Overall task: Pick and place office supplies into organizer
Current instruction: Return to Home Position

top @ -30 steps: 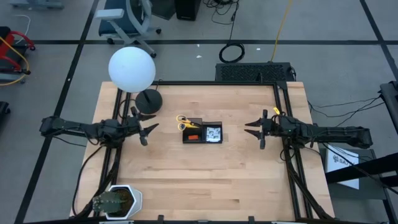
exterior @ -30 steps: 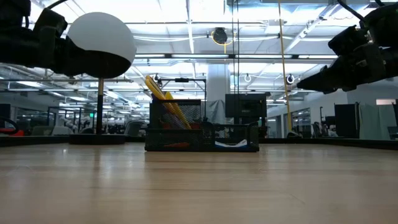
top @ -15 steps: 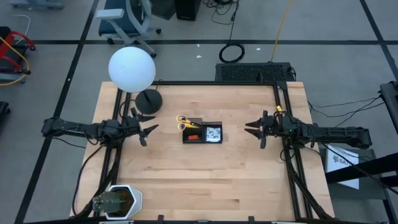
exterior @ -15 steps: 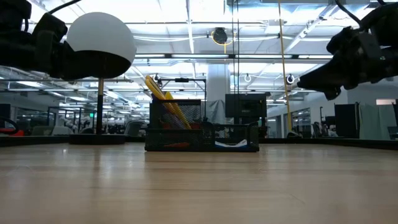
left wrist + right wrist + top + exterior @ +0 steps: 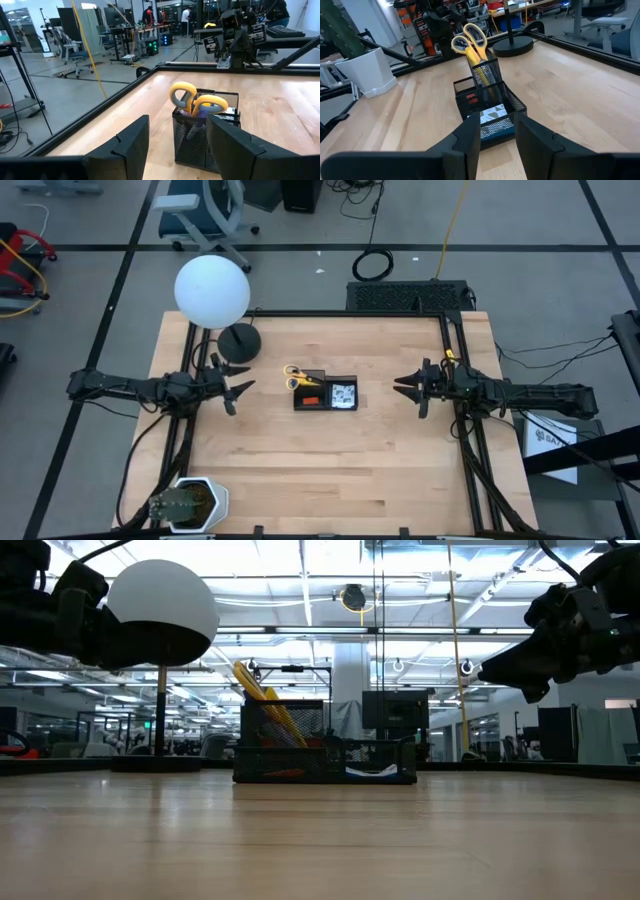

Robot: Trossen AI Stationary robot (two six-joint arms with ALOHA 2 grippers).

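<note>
1. Left gripper [image 5: 240, 388]: fingers spread wide, empty, hovering over the table's [image 5: 330, 470] left side. Right gripper [image 5: 408, 390]: spread too, narrower gap in its wrist view, empty, over the right side. Both pointed at the organizer [image 5: 325, 392], well apart from it.
2. Writing: dark print on the note pad's [image 5: 492, 115] white top sheet, too small to read. Nothing else legible.
3. Organizer: black wire mesh, mid-table, with a tall cup at one end and lower bins beside it.
4. Tall cup: scissors [image 5: 196, 99] upright, blades down, yellow handle loops sticking out above the rim.
5. Low bins: note pad lying flat, blue edge under the white top; small orange-red eraser [image 5: 471, 100] in the bin next to the cup.
6. Farther out: round black lamp base [image 5: 239, 342] near the table's rear left, white lamp globe [image 5: 212, 290] above it. White plant pot [image 5: 188, 504] at the front-left corner.
</note>
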